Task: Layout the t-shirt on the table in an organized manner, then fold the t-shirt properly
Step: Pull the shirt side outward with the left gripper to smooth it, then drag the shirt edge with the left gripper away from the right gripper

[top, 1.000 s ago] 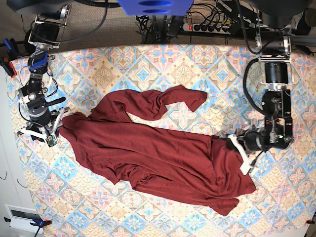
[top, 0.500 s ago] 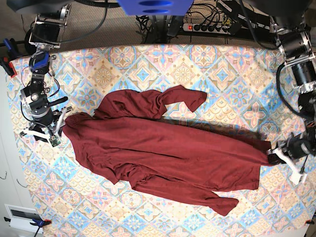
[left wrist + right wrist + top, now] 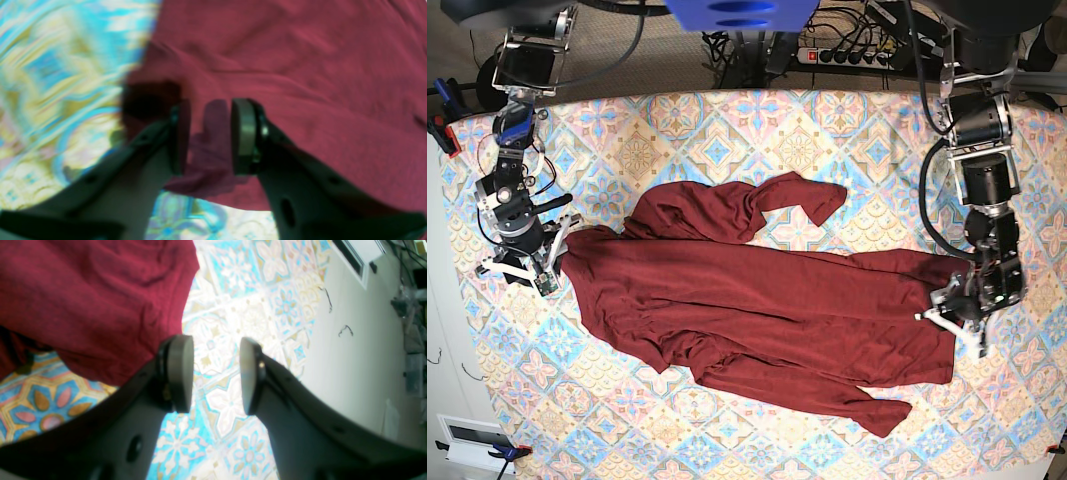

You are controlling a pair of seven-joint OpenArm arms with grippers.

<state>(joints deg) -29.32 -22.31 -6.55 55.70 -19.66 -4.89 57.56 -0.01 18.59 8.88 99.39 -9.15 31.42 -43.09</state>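
Beyond the far edge of the table [image 3: 727, 110] lay a power strip [image 3: 847, 55] and black cables [image 3: 727, 45], and a blue object [image 3: 447, 100] sat at the middle of that edge, all well apart from both grippers. Nothing stood between the fingers and the cloth.

The left gripper [image 3: 208, 136] had its fingers parted, with a fold of the t-shirt [image 3: 757, 310] lying between the pads [image 3: 245, 133]; whether the pads pressed this fold could not be told, because the wrist view was blurred. The right gripper [image 3: 217, 373] had its fingers parted around nothing, only the tiled table cover was seen in the gap. The maroon edge lay just beside its one finger [image 3: 178, 373], on the outer side.

The t-shirt was stretched long between the two grippers, with many wrinkles. One sleeve was curled on the far side, and the other end was bunched near the front edge.
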